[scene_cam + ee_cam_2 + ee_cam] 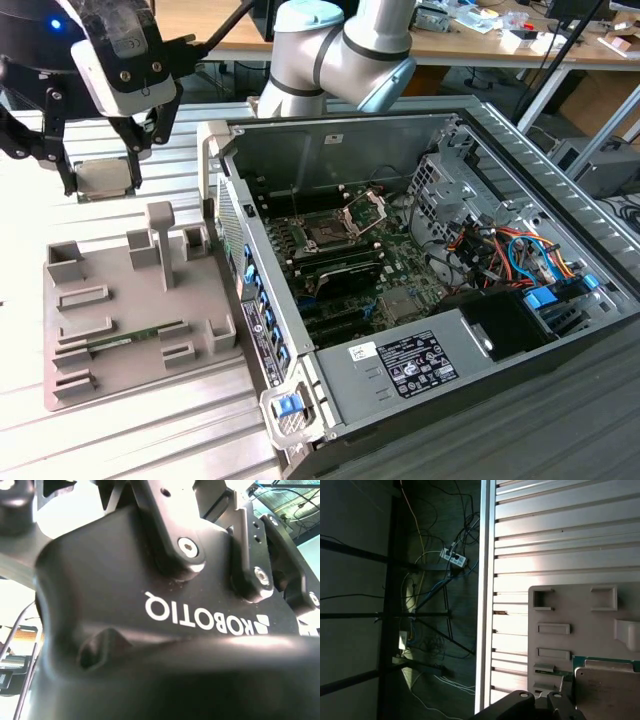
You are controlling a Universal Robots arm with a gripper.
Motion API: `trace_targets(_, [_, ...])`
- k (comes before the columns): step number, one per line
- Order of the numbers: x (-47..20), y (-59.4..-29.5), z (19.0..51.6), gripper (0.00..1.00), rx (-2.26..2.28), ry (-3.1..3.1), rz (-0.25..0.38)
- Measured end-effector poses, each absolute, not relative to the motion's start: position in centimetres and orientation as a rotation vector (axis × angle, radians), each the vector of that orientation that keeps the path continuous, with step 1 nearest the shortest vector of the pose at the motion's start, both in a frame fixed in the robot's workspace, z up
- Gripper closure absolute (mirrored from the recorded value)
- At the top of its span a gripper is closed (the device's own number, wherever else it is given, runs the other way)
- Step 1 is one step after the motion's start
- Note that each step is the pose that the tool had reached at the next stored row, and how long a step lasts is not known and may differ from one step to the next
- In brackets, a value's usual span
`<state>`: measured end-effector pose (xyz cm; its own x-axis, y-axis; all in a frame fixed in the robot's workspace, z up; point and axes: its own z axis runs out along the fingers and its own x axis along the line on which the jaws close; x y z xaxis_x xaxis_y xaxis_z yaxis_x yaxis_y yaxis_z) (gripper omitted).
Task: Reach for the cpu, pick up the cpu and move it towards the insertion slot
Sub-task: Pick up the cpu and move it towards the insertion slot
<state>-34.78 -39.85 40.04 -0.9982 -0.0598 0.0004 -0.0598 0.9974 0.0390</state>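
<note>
Pinching the cpu [105,177] by 2 opposite edges, hand [103,185] partly closed.

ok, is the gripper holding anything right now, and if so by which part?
Looks like yes: the gripper is shut on the cpu, one finger on each of two opposite side edges, with the chip lying flat between them.

The cpu [103,177] is silvery-white, the tray [130,295] pale grey.
</note>
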Motion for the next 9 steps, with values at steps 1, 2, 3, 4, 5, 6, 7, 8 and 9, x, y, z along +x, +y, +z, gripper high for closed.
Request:
trace_targets(1, [-34.73,-39.85,40.04,0.45,0.094,-3.138,-0.061])
trace_targets(2, [-34.67,-39.85,40.04,0.45,0.094,-3.138,-0.061])
trace_targets(3, [-34.62,-39.85,40.04,0.45,0.094,-3.138,-0.061])
trace_targets(4, [-34.57,-39.85,40.04,0.45,0.094,-3.138,-0.061])
trace_targets(5, [-34.52,-39.85,40.04,0.45,0.094,-3.138,-0.061])
trace_targets(6, [-34.47,-39.85,40.04,0.45,0.094,-3.138,-0.061])
trace_targets(7, [-34.40,-39.85,40.04,0.45,0.094,-3.138,-0.061])
trace_targets(8, [-34.35,-39.85,40.04,0.45,0.094,-3.138,-0.061])
trace_targets(9, [-34.30,-39.85,40.05,0.45,0.094,-3.138,-0.061])
